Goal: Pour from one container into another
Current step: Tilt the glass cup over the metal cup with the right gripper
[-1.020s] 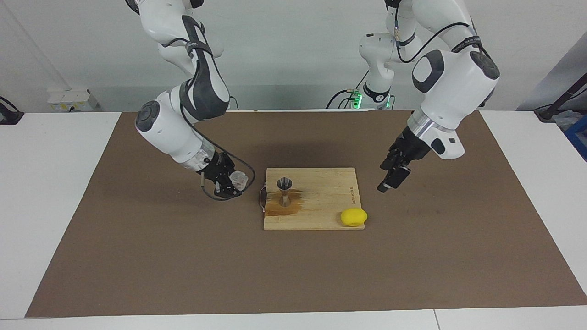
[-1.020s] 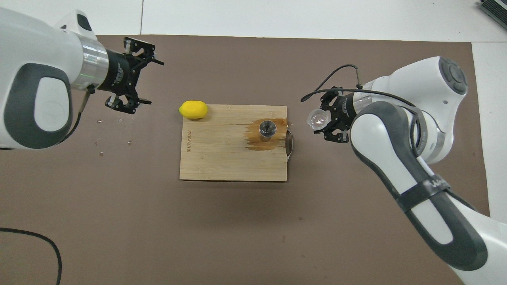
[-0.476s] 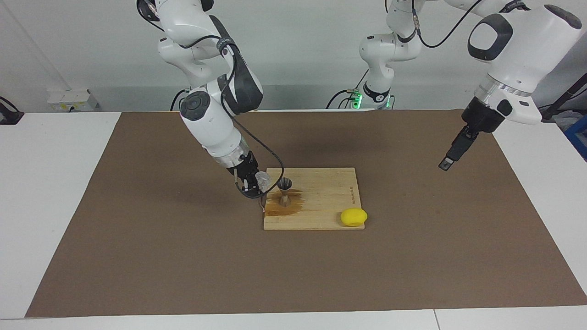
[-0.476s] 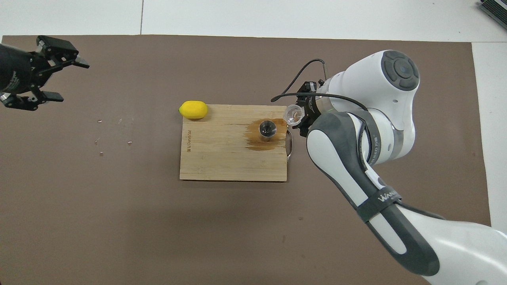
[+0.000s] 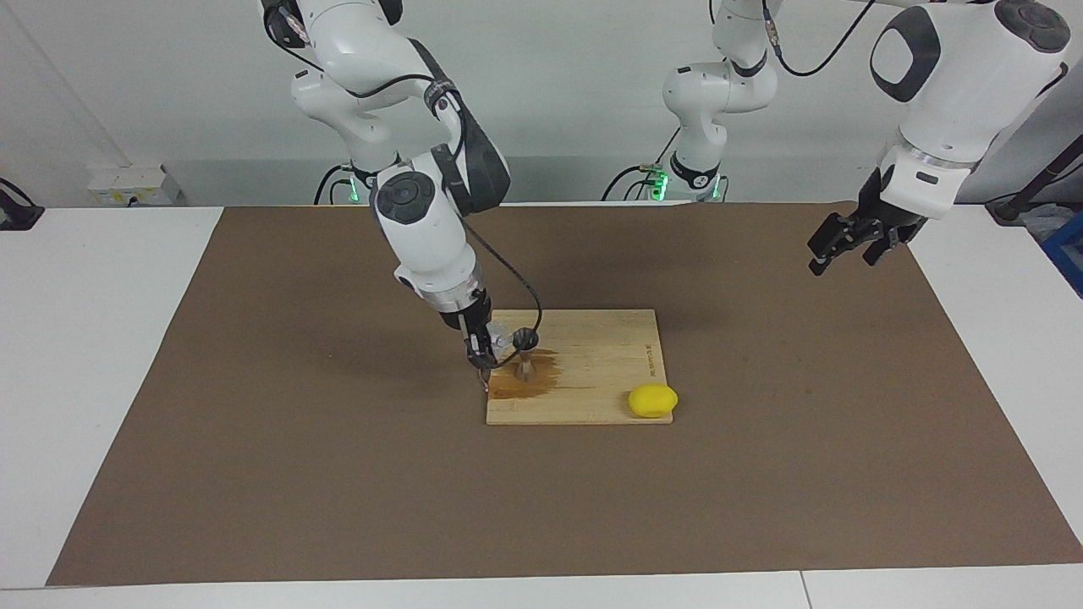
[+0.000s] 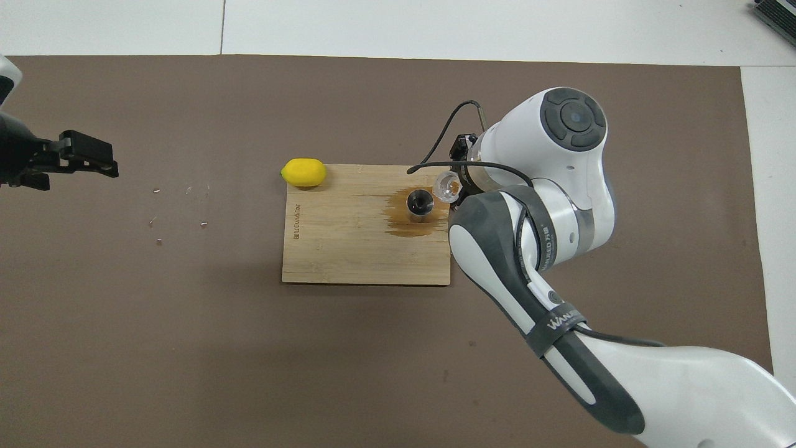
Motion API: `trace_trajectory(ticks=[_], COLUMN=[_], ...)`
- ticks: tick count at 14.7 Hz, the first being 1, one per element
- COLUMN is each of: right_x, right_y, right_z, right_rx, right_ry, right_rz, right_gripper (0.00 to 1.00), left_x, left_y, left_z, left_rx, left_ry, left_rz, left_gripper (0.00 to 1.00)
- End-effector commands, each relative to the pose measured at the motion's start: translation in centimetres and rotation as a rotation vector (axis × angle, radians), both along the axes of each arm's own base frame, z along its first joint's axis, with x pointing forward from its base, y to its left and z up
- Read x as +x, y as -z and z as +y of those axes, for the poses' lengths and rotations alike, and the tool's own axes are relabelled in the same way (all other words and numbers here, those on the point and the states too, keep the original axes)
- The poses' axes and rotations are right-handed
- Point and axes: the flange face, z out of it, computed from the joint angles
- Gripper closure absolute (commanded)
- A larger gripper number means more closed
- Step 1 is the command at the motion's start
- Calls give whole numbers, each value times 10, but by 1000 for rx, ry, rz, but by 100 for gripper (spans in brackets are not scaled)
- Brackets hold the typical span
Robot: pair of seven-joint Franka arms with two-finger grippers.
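On the bamboo cutting board (image 5: 592, 397), facing view: the right gripper (image 5: 489, 348) has its jaws clamped on the small clear ribbed glass tumbler (image 5: 504, 341), tilted beside the mouth of the shiny steel hourglass jigger (image 5: 525, 353), which stands upright in a brown wet patch (image 5: 525, 385) (spillage, by the look of it). The left gripper (image 5: 850, 241) is moving over the brown mat (image 5: 338, 474) on the desk, jaws apart. A yellow lemon (image 5: 652, 400) lies at the board's corner.

Overhead view: the tumbler (image 6: 446, 186) sits just beside the jigger (image 6: 420, 202). To pour well, bring the lip over the jigger's mouth before tipping further, and tip slowly.
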Motion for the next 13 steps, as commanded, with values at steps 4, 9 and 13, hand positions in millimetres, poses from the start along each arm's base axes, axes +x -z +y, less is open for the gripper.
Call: trace_trajectory(ticks=[4, 9, 13], right_x=[3, -10, -19], right_y=[-7, -7, -8], right_z=[11, 32, 48], right_rx=[-70, -153, -193], right_ry=[-27, -108, -156], right_rz=[-49, -73, -91], right_gripper=[100, 100, 100], left_x=[-43, -42, -41], left_y=[-20, -30, -21], left_z=[-4, 3, 12], left_rx=[38, 33, 37], left_ry=[171, 167, 146], left_rz=[56, 27, -1], left_gripper=[0, 0, 0])
